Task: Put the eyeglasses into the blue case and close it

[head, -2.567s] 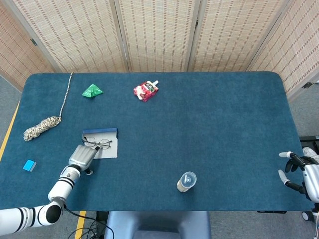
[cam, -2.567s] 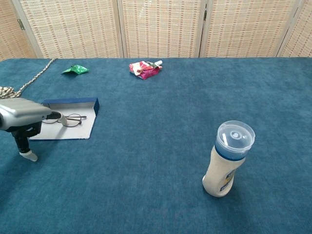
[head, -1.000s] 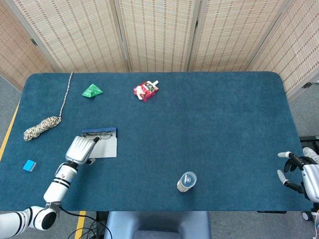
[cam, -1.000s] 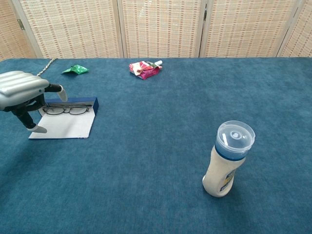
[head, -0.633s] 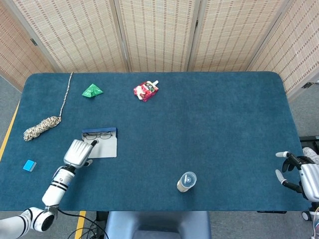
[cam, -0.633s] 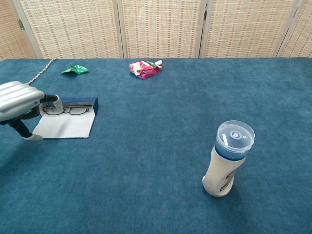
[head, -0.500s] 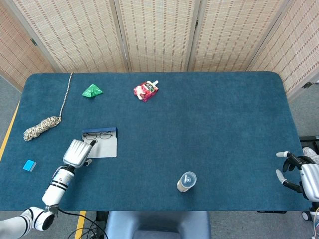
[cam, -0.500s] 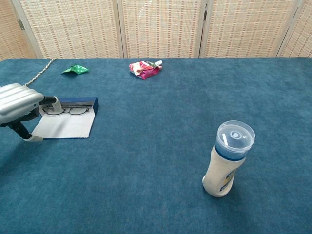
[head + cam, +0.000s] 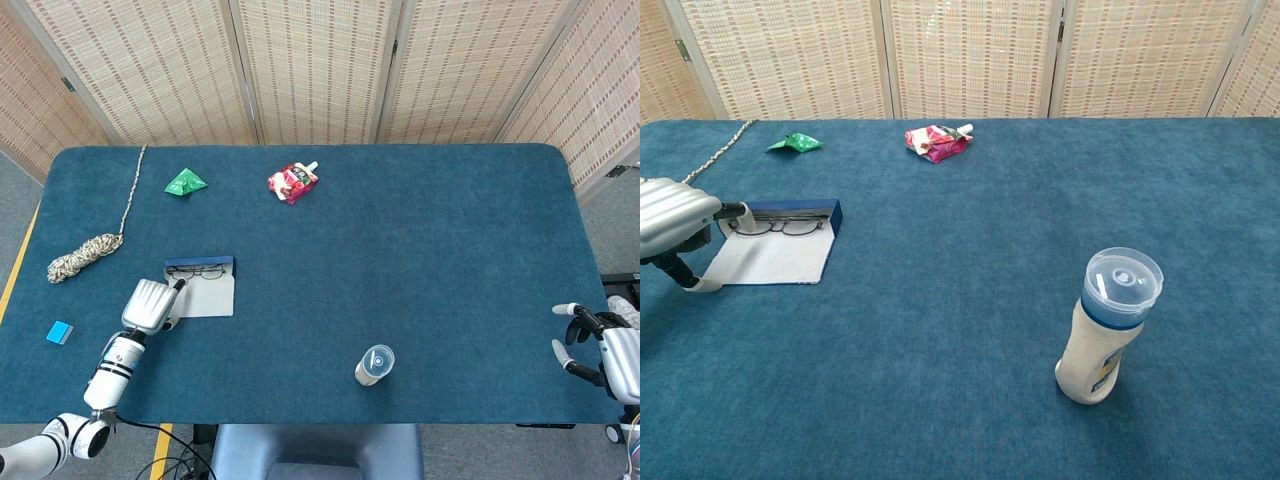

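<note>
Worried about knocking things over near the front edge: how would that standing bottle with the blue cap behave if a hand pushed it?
The bottle stands upright, tall over a narrow base, so a push near its cap would probably tip it. Its body looks round, so it would likely roll once down. It looks like plastic, probably light; how full it is cannot be told.

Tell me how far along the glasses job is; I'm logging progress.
Done: the glasses lie in the open case, against its blue back wall. In hand: the left hand is at the case's left edge, holding nothing that I can see. Left: fold the case shut. The right hand idles at the table's near right corner.
</note>
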`<state>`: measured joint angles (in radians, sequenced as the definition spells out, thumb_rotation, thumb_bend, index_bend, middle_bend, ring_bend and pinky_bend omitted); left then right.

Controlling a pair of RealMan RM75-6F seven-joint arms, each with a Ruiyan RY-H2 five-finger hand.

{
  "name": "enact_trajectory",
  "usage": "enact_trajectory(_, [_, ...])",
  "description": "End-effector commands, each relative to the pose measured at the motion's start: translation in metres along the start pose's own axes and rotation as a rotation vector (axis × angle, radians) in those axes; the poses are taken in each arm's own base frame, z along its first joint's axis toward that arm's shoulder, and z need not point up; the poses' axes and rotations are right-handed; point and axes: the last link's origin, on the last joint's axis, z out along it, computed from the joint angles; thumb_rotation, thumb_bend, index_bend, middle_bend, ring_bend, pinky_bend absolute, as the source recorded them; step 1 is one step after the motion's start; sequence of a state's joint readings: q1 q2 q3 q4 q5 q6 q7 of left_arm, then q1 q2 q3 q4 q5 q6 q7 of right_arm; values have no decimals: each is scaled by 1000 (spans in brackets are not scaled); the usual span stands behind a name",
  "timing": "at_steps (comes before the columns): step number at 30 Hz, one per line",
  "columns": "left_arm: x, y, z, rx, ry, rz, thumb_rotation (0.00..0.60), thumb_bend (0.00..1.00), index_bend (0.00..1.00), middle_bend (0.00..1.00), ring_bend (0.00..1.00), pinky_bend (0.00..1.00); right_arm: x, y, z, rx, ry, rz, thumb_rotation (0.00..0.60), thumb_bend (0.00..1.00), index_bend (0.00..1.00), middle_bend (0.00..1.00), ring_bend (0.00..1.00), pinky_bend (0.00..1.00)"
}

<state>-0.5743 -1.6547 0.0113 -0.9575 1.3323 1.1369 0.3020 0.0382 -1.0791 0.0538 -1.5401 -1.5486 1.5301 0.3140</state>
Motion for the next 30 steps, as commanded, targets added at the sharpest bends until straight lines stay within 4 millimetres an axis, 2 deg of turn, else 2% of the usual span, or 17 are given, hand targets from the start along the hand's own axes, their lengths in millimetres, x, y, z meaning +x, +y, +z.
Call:
enact_trajectory(1, [0, 1, -1, -3, 3, 0, 600, 160, 327, 1000, 916, 933, 0, 0, 0, 1, 0, 0, 600, 345, 333, 627, 600, 352])
enact_trajectory(23, [-5, 7, 1, -1, -19, -4, 600, 160, 320, 1000, 916, 932, 1, 0, -2, 0, 4, -1, 600, 345, 333, 627, 600, 352])
enact_trajectory(30, [-1, 9, -1, -9, -12, -6, 600, 159, 315, 1000, 916, 932, 2, -1, -2, -1, 6, -3, 600, 346, 333, 627, 600, 352])
